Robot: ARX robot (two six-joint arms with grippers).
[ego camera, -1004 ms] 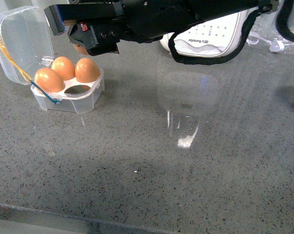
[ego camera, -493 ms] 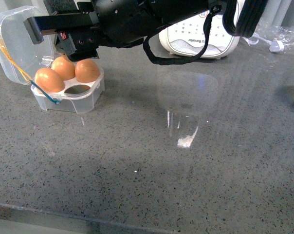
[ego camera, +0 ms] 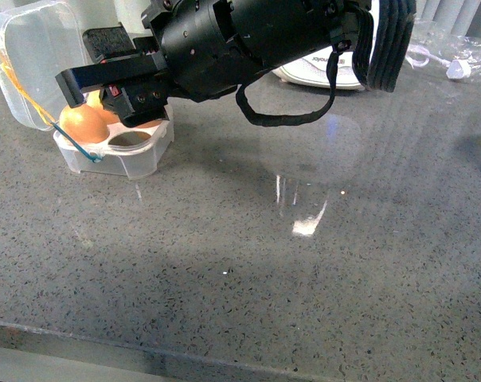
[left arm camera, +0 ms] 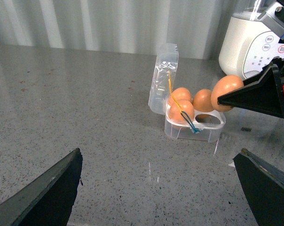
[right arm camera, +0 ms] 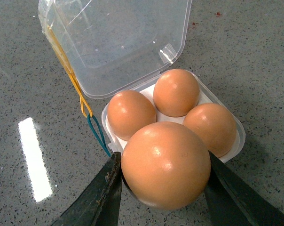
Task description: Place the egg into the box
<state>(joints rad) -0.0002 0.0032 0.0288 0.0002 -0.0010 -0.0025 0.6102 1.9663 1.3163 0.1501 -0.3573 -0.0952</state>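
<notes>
Grey stone tabletop [ego camera: 304, 278] in the front view carries the box [ego camera: 137, 163] at ten o'clock, lid [ego camera: 33, 64] open, five-o'clock hollow [ego camera: 129, 140] bare, the right gripper [ego camera: 97, 91] over it. From the left wrist, the left gripper [left arm camera: 158, 151] gapes wide and empty, well apart from the box; the egg [left arm camera: 229, 92] hovers just above it. From the right wrist, the right gripper is clamped on the egg, fingers [right arm camera: 102, 193] touching its sides, three eggs [right arm camera: 177, 92] seated below. Placing is under way, I judge; next comes a straight descent into the bare hollow, then gentle release.
</notes>
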